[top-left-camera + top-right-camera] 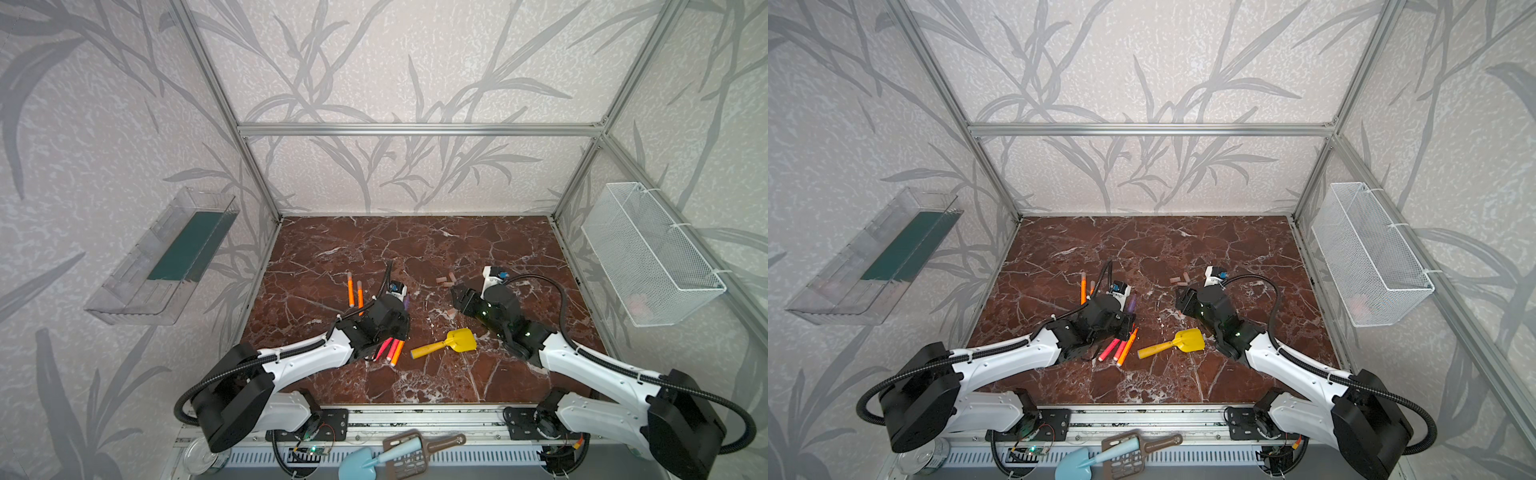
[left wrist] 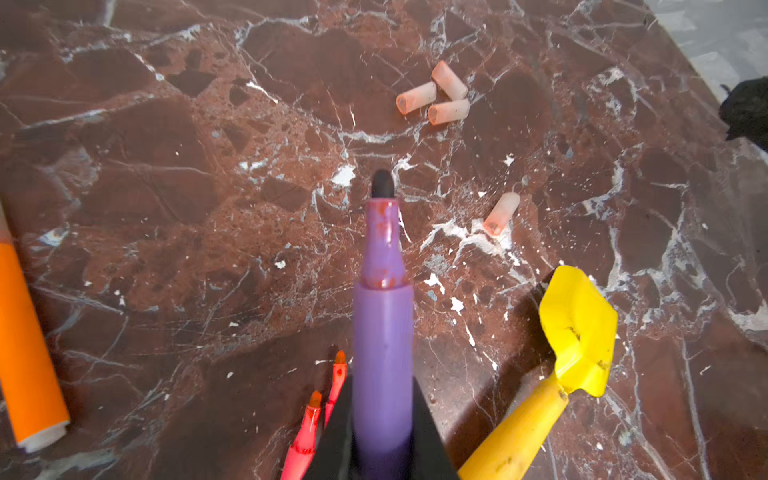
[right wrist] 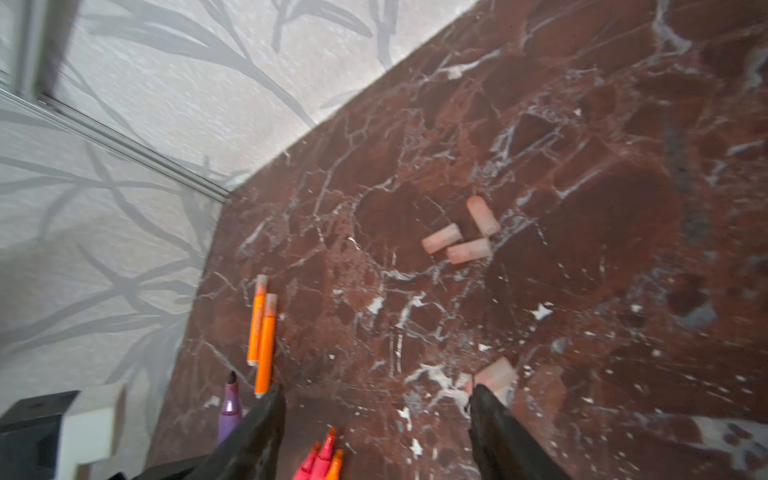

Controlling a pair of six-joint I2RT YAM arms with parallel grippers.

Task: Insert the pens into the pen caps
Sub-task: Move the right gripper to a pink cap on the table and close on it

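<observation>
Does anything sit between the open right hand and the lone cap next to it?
Nothing visible does. In the right wrist view the lone cap lies right at one fingertip of the open right hand, on the marble table; whether they touch is unclear. The yellow shovel lies apart from both.

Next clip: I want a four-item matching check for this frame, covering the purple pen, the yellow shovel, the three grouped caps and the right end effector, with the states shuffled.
Things
1. purple pen
2. yellow shovel
3. three grouped pen caps
4. right end effector

States
A. open, empty
B. lying on the table between the two arms
C. gripped by the left end effector, tip uncapped
D. lying together on the table, on no pen

Pairs: 1-C, 2-B, 3-D, 4-A
</observation>
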